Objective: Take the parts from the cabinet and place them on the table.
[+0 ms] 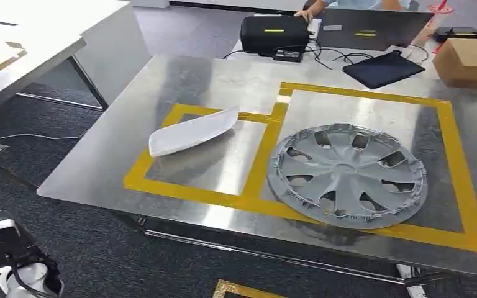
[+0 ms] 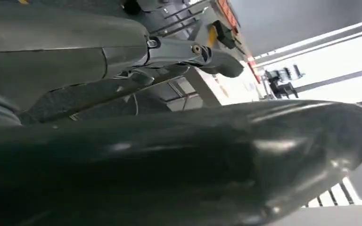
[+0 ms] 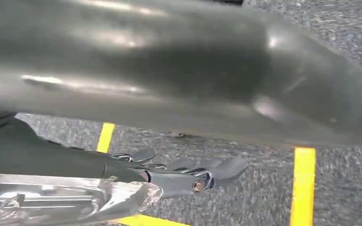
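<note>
We see the grey hubcap (image 1: 346,174) and white panel (image 1: 192,131) lying on the desk (image 1: 99,167), well apart from our hanging left hand (image 2: 179,155) and right hand (image 3: 169,75), both seemingly holding nothing, fingers straight.

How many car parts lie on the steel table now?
2. A grey wheel cover lies in the larger yellow-taped square, and a white curved trim piece lies beside it over the smaller square's far edge. Nothing seems hidden.

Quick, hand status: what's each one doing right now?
Left hand: open, fingers stretched out, holding nothing.
Right hand: open, fingers stretched out, holding nothing.
</note>
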{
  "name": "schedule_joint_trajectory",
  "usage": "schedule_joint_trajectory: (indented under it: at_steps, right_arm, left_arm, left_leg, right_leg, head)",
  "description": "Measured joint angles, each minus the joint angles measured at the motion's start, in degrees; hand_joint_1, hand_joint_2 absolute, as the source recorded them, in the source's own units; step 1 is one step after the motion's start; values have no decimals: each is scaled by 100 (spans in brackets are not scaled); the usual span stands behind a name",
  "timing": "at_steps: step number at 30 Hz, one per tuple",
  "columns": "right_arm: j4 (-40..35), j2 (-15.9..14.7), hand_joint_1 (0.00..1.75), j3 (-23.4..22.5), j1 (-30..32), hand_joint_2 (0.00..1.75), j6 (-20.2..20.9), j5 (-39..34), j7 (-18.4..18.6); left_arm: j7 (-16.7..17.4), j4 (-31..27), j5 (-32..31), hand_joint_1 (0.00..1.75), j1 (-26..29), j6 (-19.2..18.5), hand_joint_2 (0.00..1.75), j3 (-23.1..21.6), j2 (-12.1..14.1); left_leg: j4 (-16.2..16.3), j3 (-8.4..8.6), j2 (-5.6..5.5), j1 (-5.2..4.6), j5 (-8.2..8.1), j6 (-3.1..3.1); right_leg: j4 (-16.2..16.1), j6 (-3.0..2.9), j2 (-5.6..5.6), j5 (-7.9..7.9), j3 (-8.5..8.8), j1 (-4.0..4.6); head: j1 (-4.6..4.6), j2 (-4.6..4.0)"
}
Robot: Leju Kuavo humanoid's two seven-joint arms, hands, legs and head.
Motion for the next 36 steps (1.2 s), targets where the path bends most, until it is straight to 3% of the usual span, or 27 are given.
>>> schedule_joint_trajectory:
  at_steps: [1, 2, 3, 5, 6, 7, 9, 11, 12, 13, 14, 17, 18, 19, 21, 22, 23, 24, 26, 27, 28, 29, 31, 32, 33, 34, 36]
  right_arm:
    - [0, 0, 0, -4, -3, 0, -15, 0, 0]
    - [0, 7, 0, -7, -9, 0, -35, 7, 0]
    - [0, 7, 0, -11, -27, 0, -66, 15, 2]
    - [2, 7, 0, -37, -34, 0, -111, 22, 9]
    - [2, 7, 0, -42, -33, 0, -120, 35, 18]
    - [2, 7, 0, -48, -32, 0, -136, 48, 31]
    - [4, 7, 0, -70, -30, 0, -144, 72, 52]
    - [15, 7, 0, -90, -30, 0, -144, 127, 70]
    - [31, 7, 0, -90, -33, 0, -144, 147, 72]
    - [52, 7, 0, -90, -34, 0, -144, 179, 79]
    - [65, 2, 0, -90, -34, 0, -142, 210, 79]
    - [125, -18, 0, -92, -20, 0, -142, 302, 90]
    - [155, -33, 0, -94, -12, 0, -140, 350, 94]
    - [190, -37, 0, -94, -10, 0, -138, 383, 101]
    - [251, -61, 0, -94, -15, 0, -140, 441, 103]
    - [273, -66, 0, -94, -19, 0, -142, 453, 103]
    - [297, -72, 0, -94, -21, 0, -144, 455, 103]
    - [317, -79, 0, -94, -24, 0, -159, 472, 103]
    - [363, -94, 0, -94, -33, 0, -192, 524, 90]
    - [389, -103, 0, -92, -51, 0, -214, 566, 79]
    - [422, -116, 0, -83, -68, 0, -236, 603, 66]
    - [470, -122, 0, -79, -75, 0, -260, 647, 57]
    - [551, -153, 0, -70, -95, 0, -299, 701, 39]
    - [606, -168, 0, -63, -89, 0, -326, 743, 35]
    - [653, -194, 0, -44, -104, 0, -352, 765, 24]
    - [689, -203, 0, -24, -97, 0, -363, 787, 20]
    - [773, -247, 0, 11, -80, 0, -398, 830, 15]
  left_arm:
    - [0, 57, 7, 0, -12, 48, 0, 26, -11]
    - [0, 129, 18, 0, -37, 79, 0, 68, -13]
    - [0, 250, 70, 0, -73, 107, 0, 142, -11]
    - [0, 644, 298, 0, -219, 138, 0, 352, 26]
    - [0, 843, 405, 0, -265, 131, 0, 440, 53]
    - [0, 1129, 514, 0, -289, 92, 0, 562, 83]
    - [0, 1823, 538, 0, -407, 79, 0, 814, 168]
    - [0, 2388, 494, 0, -526, 39, 0, 997, 249]
    - [0, 2817, 450, 0, -608, 26, 0, 1098, 322]
    - [9, 3177, 404, 0, -666, 20, 0, 1183, 378]
    - [39, 3497, 352, 0, -695, 2, 0, 1248, 409]
    - [359, 4340, 218, 0, -653, -7, 0, 1371, 496]
    - [524, 4578, 151, 0, -633, -11, 0, 1403, 514]
    - [652, 4733, 109, 0, -595, -15, 0, 1410, 529]
    - [817, 5043, 72, 0, -491, -33, 0, 1434, 559]
    - [848, 5145, 66, 0, -458, -39, 0, 1440, 568]
    - [902, 5252, 59, 0, -437, -48, 0, 1443, 577]
    - [969, 5338, 42, 0, -427, -59, 0, 1442, 581]
    - [1330, 5488, -109, 0, -429, -144, 0, 1440, 584]
    - [1533, 5541, -184, 0, -436, -237, 0, 1427, 581]
    - [1743, 5575, -240, 0, -429, -349, 0, 1414, 568]
    - [1853, 5608, -290, 0, -428, -461, 0, 1405, 566]
    - [2008, 5689, -378, 0, -411, -688, 0, 1371, 562]
    - [2070, 5729, -444, 0, -375, -803, 0, 1340, 566]
    - [2096, 5757, -535, 0, -341, -896, 0, 1294, 566]
    - [2116, 5777, -618, 0, -313, -986, 0, 1231, 542]
    - [2101, 5799, -751, 0, -316, -1241, 0, 1111, 514]
  left_leg:
    - [0, -17, -1, 3, 35, -35]
    - [27, -57, -10, 20, -42, -65]
    - [176, -118, -10, 18, -317, -100]
    - [975, -351, -11, 22, -1011, -150]
    - [1394, -448, -11, 23, -1237, -160]
    - [1713, -485, -11, 24, -1311, -159]
    - [1698, -288, -11, 20, -996, -126]
    - [976, 283, -16, 6, -643, -46]
    - [478, 665, -26, -10, -682, -5]
    - [-66, 1017, -31, -39, -851, 25]
    - [-283, 1101, -31, -34, -936, 33]
    - [-333, 973, -16, -44, -756, 114]
    - [-329, 930, -1, -37, -690, 151]
    - [-329, 850, -7, -34, -629, 202]
    - [-321, 693, -28, -37, -484, 222]
    - [-314, 593, -46, -41, -404, 221]
    - [-305, 491, -81, -46, -328, 214]
    - [-292, 393, -114, -47, -260, 206]
    - [-257, 201, -221, -45, -125, 175]
    - [-229, 135, -283, -39, -58, 148]
    - [-203, 71, -336, -65, -8, 115]
    - [-180, 36, -377, -59, 60, 98]
    - [-206, -4, -497, -29, 179, 24]
    - [-206, -36, -570, -29, 245, -15]
    - [-140, -92, -434, -25, 91, -32]
    - [63, -167, -276, -18, -242, -70]
    - [857, -387, -126, 30, -945, -149]
  right_leg:
    - [1, -56, -5, 34, -63, 0]
    - [-14, -154, -36, 98, -99, -27]
    - [-19, -217, -25, 147, -141, -23]
    - [-15, -279, -29, 291, -311, -18]
    - [-13, -290, -28, 355, -401, -11]
    - [-10, -296, -28, 423, -495, -2]
    - [-6, -289, -27, 551, -667, 20]
    - [-7, -269, -22, 677, -811, 40]
    - [-7, -259, -22, 735, -844, 40]
    - [5, -229, -18, 773, -877, 69]
    - [-9, -209, -24, 851, -898, 67]
    - [-110, -105, -12, 1048, -935, 32]
    - [-45, -81, -19, 850, -980, 26]
    - [188, -65, -26, 469, -1077, 24]
    - [1090, -34, -28, -265, -1228, 22]
    - [1511, -28, -28, -418, -1275, 25]
    - [1731, -31, -27, -359, -1234, 26]
    - [1708, -40, -26, -169, -1090, 27]
    - [1060, -75, 24, 240, -487, 28]
    - [491, -98, 230, 215, -50, 20]
    - [-125, -132, 483, -56, 418, 18]
    - [-418, -106, 447, -164, 539, 0]
    - [-329, -147, 343, -128, 402, 56]
    - [-341, -209, 256, -77, 351, 21]
    - [-346, -262, 159, -34, 304, 5]
    - [-347, -324, 117, 18, 248, 5]
    - [-344, -321, -57, 124, 123, 8]
  head:
    - [9, 0]
    - [20, 0]
    - [7, 0]
    - [-15, 0]
    - [-20, 0]
    - [-22, 0]
    - [-24, 0]
    - [-20, 0]
    - [-28, 0]
    - [-30, 0]
    - [-13, 0]
    - [-20, 0]
    - [-17, 0]
    - [22, 0]
    - [55, 0]
    - [55, 0]
    - [55, 0]
    - [50, 0]
    - [55, 0]
    - [53, 0]
    - [55, 0]
    - [39, 0]
    - [48, 2]
    - [46, 0]
    - [60, 0]
    - [9, 0]
    - [-4, 0]
